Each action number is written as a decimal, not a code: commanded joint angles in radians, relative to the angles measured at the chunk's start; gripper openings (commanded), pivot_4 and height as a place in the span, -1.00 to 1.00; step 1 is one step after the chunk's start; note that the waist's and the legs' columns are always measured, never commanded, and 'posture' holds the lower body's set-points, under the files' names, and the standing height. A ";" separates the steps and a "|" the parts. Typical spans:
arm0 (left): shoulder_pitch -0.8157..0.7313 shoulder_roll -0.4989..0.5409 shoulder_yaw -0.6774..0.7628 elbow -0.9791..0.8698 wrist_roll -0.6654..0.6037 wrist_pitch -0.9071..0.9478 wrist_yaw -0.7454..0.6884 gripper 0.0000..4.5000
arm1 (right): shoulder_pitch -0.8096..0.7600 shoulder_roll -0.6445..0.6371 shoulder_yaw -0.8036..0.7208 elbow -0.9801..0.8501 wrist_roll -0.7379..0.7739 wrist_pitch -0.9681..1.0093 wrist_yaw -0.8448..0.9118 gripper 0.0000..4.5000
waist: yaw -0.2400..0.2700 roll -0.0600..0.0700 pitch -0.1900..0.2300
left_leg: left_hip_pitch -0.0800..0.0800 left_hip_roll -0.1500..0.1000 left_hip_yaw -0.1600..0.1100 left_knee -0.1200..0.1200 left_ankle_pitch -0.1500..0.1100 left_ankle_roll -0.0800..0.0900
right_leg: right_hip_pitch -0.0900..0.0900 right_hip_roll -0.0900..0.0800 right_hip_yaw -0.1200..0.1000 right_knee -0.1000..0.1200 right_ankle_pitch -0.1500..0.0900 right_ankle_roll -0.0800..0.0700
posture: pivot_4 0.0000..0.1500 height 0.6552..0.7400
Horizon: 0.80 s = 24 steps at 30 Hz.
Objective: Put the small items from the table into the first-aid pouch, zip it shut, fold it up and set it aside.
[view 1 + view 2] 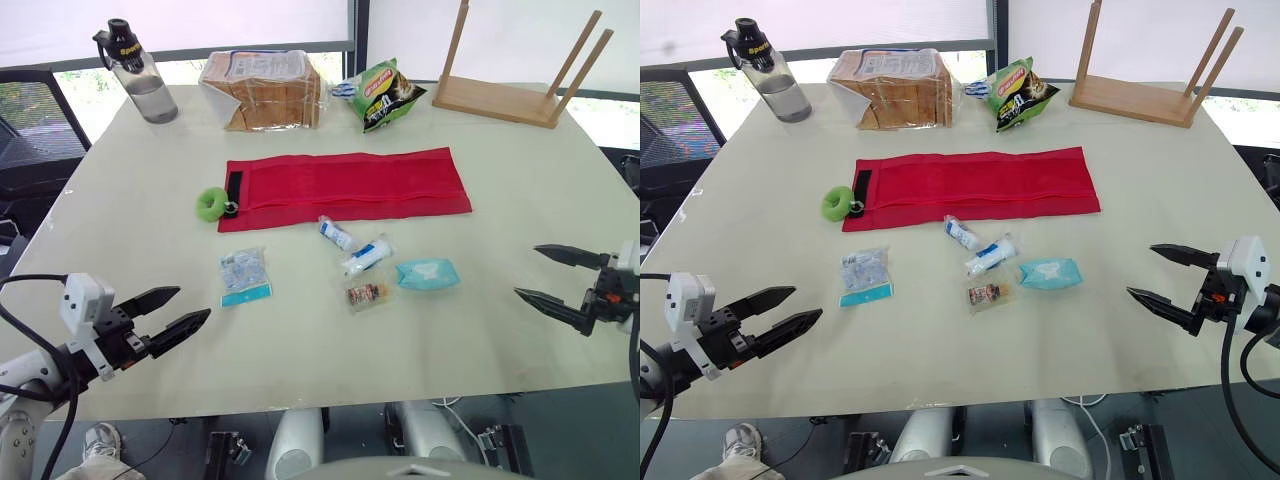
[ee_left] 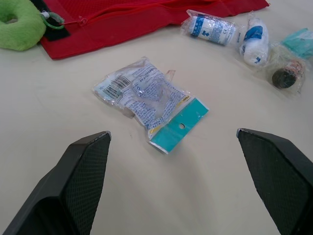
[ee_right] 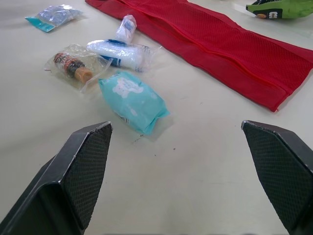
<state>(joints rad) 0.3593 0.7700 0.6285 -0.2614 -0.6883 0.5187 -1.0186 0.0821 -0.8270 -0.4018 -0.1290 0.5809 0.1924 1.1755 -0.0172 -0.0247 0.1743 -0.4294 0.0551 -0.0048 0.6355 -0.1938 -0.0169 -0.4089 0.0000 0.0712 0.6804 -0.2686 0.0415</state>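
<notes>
Left claw (image 1: 193, 302) and right claw (image 1: 527, 270) gape wide, empty; small items (image 1: 365, 258) lie outside the flat red pouch (image 1: 345, 185).

Near half open, far edge crowded.
Bare table (image 1: 300, 350) lies between the wide-spread left gripper (image 1: 193, 303), the right gripper (image 1: 527, 270) and the small items. The clear packet (image 1: 245, 275) sits apart. Two white rolls (image 1: 337, 234), a bagged brown item (image 1: 367, 294) and the wipes pack (image 1: 428, 273) huddle close together. Behind the red pouch (image 1: 345, 187), a bottle (image 1: 140, 75), bread bag (image 1: 265, 90), snack bag (image 1: 387, 95) and upturned stool (image 1: 495, 100) line the far edge.
</notes>
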 commanded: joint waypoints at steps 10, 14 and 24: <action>-0.104 0.007 0.010 0.013 -0.035 0.104 0.129 0.95 | -0.191 0.026 0.068 -0.211 0.112 0.125 -0.103 1.00 | 0.000 0.000 0.000 | -0.001 0.000 -0.001 0.000 0.000 0.000 | 0.000 0.001 0.000 0.000 0.003 0.002 | 1.00 1.00; -0.142 0.086 0.012 0.029 -0.115 0.380 0.217 0.95 | -0.303 0.007 0.137 -0.311 0.190 0.231 -0.130 1.00 | -0.001 0.000 0.000 | -0.001 0.000 -0.002 0.000 0.000 0.000 | 0.000 0.001 -0.001 0.001 0.003 0.003 | 1.00 1.00; -0.410 0.143 -0.024 0.243 -0.290 0.817 0.332 0.95 | -0.586 -0.019 0.310 -0.395 0.277 0.378 -0.084 1.00 | 0.000 0.000 0.000 | -0.002 0.000 -0.003 0.001 0.000 0.000 | -0.001 0.000 -0.003 0.002 0.004 0.001 | 1.00 1.00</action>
<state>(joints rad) -0.0364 0.9006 0.6136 -0.0333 -0.9731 1.3118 -0.6945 -0.4770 -0.8500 -0.0884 -0.5023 0.8459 0.5689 1.0868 -0.0174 -0.0244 0.1748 -0.4312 0.0553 -0.0080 0.6361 -0.1938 -0.0171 -0.4096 0.0000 0.0680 0.6822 -0.2646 0.0420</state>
